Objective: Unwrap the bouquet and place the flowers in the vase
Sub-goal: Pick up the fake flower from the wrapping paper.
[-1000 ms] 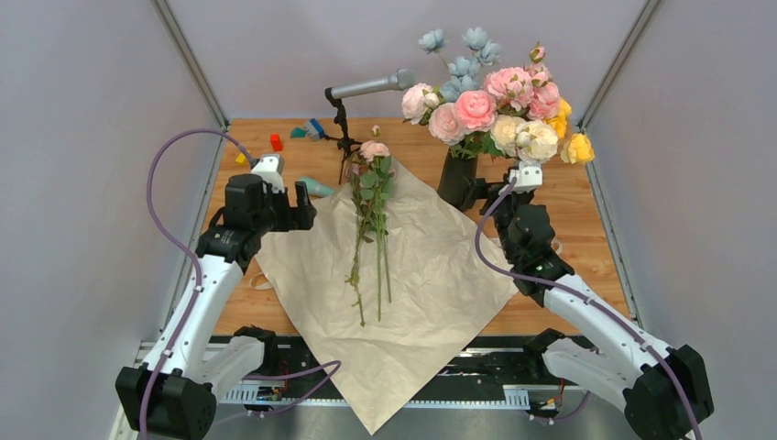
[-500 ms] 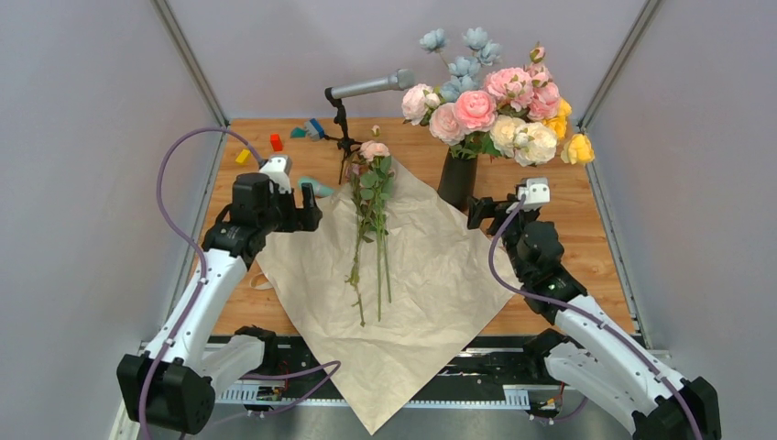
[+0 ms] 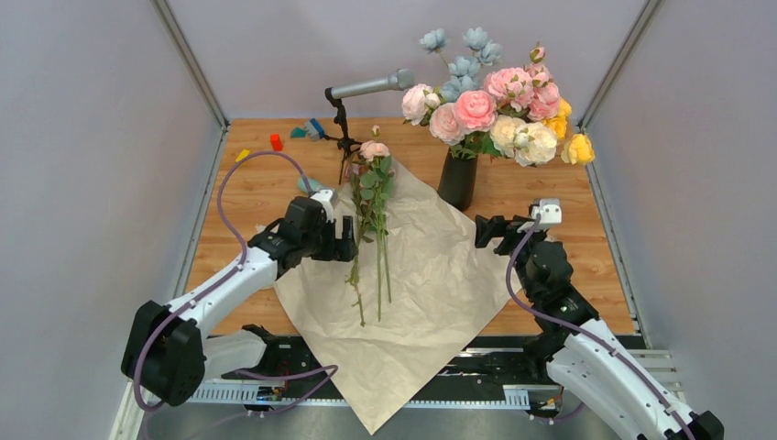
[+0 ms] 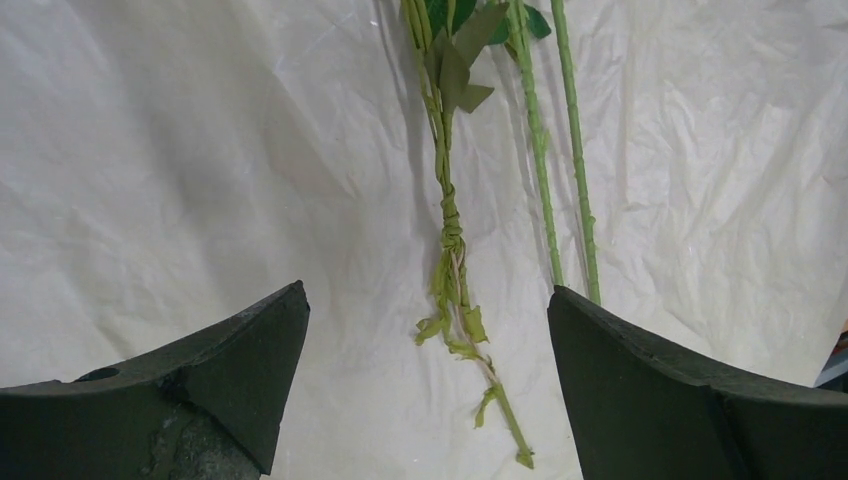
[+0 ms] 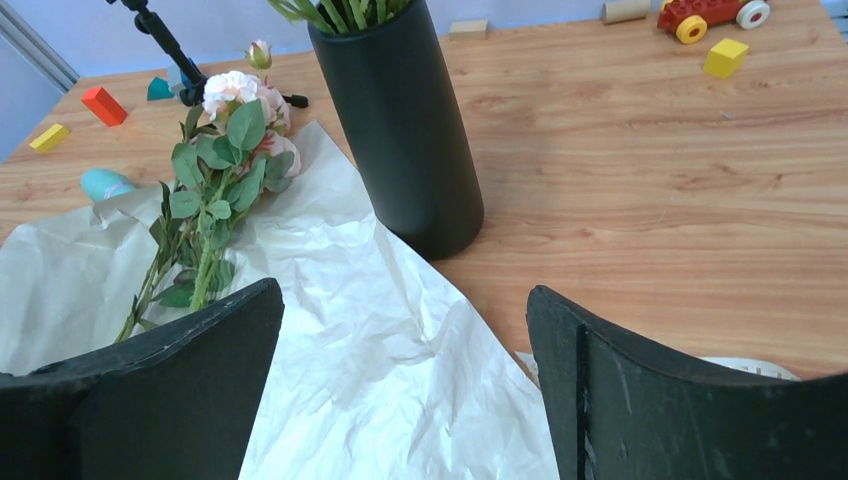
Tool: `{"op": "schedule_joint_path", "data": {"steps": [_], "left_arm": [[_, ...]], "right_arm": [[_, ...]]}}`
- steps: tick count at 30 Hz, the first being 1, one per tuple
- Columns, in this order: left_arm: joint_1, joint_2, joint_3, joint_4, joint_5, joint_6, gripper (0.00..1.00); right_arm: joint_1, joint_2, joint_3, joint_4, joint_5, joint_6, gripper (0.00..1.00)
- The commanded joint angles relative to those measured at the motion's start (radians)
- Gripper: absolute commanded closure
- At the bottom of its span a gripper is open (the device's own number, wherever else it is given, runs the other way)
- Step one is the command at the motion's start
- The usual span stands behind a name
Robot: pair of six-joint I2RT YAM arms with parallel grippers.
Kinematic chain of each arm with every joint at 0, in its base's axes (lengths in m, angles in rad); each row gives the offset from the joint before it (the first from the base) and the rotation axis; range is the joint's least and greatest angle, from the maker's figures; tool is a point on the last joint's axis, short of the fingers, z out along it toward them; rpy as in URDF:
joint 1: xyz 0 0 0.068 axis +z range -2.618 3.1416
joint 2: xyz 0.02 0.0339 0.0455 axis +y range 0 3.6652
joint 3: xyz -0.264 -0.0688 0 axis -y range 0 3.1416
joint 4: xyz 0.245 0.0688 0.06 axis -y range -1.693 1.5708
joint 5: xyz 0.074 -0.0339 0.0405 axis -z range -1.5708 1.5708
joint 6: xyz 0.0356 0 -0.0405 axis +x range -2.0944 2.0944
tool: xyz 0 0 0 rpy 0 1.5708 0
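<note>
The bouquet [image 3: 377, 240] is lying undone in the middle of the wooden table [image 3: 559, 197], its crinkled beige paper [image 3: 440, 284] spreading flat as a diamond, the near corner hanging over the table's front edge. The black vase [image 3: 457, 179] is standing upright at the paper's far right edge, carrying a big arrangement [image 3: 495, 101] of pink, cream, blue and yellow blooms. The flowers [image 3: 371, 183] are lying on the paper left of the vase, heads pointing away, stems running toward the arms. The left gripper [image 3: 346, 240] is hovering just beside those stems, its jaws standing wide apart and gripping nothing. The right gripper [image 3: 486, 229] is hanging near the vase, jaws likewise spread and empty. Small toy blocks [image 3: 276, 142] are sitting at the far left corner
</note>
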Motion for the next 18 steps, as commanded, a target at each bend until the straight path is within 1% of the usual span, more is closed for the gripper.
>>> {"op": "schedule_joint_path", "data": {"steps": [1, 3, 5, 11, 12, 18], "left_arm": [[-0.043, 0.056, -0.011, 0.131, -0.038, -0.091, 0.05], [-0.053, 0.095, -0.009, 0.145, -0.057, -0.089, 0.06], [-0.054, 0.138, 0.005, 0.145, -0.067, -0.079, 0.11], [-0.057, 0.243, 0.044, 0.159, -0.066, -0.060, 0.26], [-0.057, 0.262, 0.054, 0.159, -0.064, -0.058, 0.30], [-0.065, 0.295, 0.066, 0.180, -0.056, -0.064, 0.39]], "right_arm": [[-0.002, -0.036, -0.019, -0.030, -0.001, 0.049, 0.07], [-0.002, -0.046, -0.027, -0.036, -0.011, 0.061, 0.07], [-0.002, -0.057, -0.034, -0.043, -0.018, 0.070, 0.07], [-0.002, -0.078, -0.050, -0.056, -0.026, 0.090, 0.07], [-0.002, -0.083, -0.051, -0.056, -0.027, 0.092, 0.07], [-0.002, -0.100, -0.055, -0.092, -0.021, 0.091, 0.07]]}}
